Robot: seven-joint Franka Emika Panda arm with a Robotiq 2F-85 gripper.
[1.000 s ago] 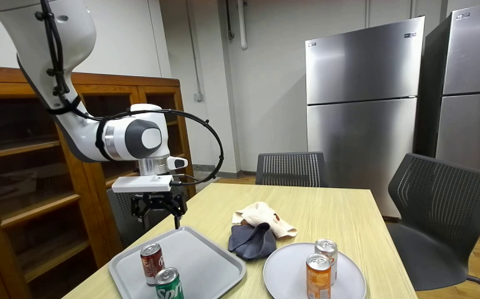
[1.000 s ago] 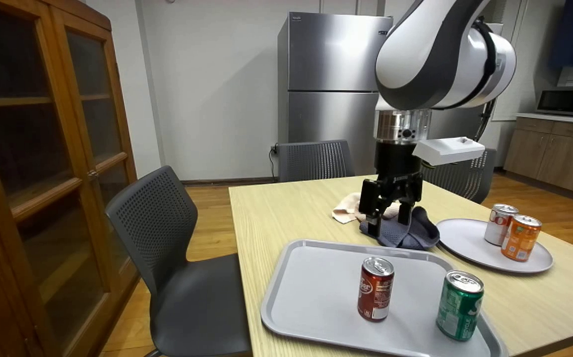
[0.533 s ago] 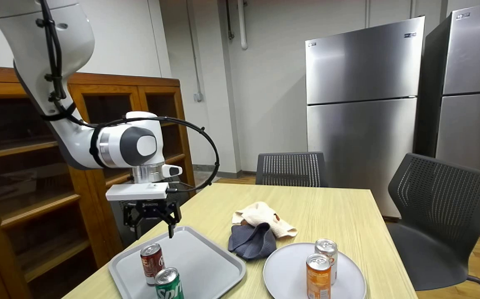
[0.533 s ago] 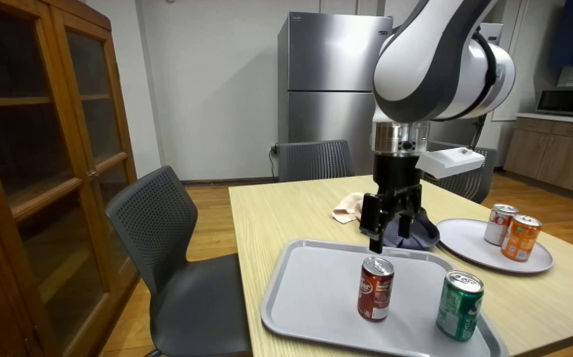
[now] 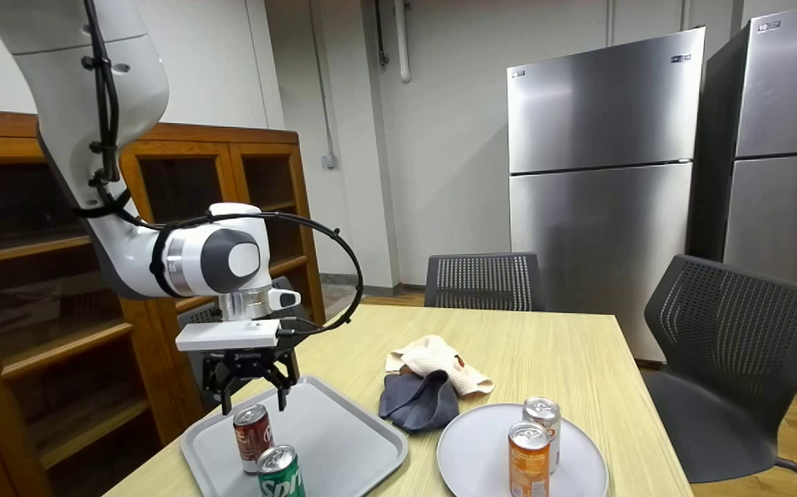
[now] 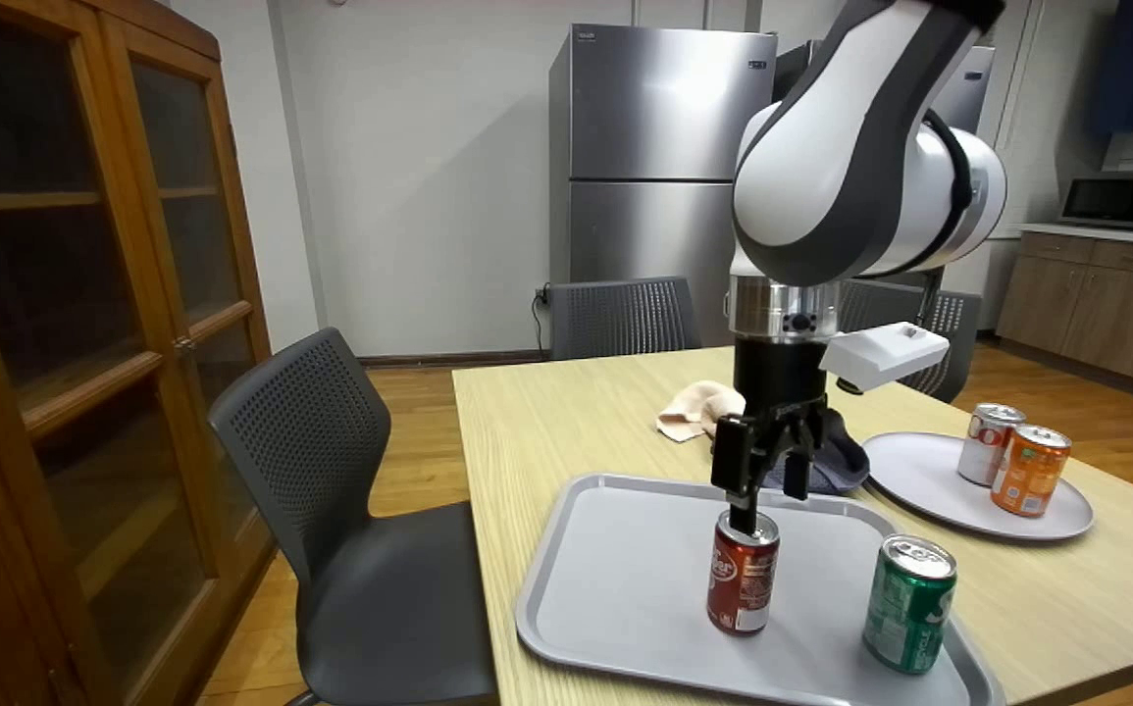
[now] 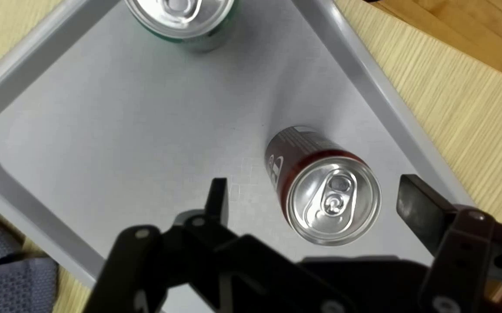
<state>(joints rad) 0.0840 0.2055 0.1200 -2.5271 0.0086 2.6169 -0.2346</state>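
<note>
My gripper point(image 7: 315, 195) is open with its fingers pointing down, low over the tray. Between and below the fingers in the wrist view is the silver lid of a dark red can point(image 7: 333, 200), with a gap on either side. This can point(image 6: 743, 583) stands upright on the grey tray point(image 6: 625, 569), and one fingertip overlaps its lid in that exterior view. Whether the fingertips reach below the lid I cannot tell. A green can point(image 6: 909, 603) also stands on the tray, apart from the gripper; the wrist view cuts off part of it.
A round plate point(image 5: 474, 455) beside the tray bears an orange can point(image 5: 528, 461) and a silver can point(image 5: 543, 414). Past the tray lie a dark grey cloth point(image 5: 417, 404) and a cream cloth point(image 5: 439, 359). Chairs stand around the table point(image 5: 543, 352), near a wooden cabinet point(image 6: 85, 343).
The arm has come down, carrying the open gripper from higher up to just over the red can. Cans, plate, tray and cloths have stayed put.
</note>
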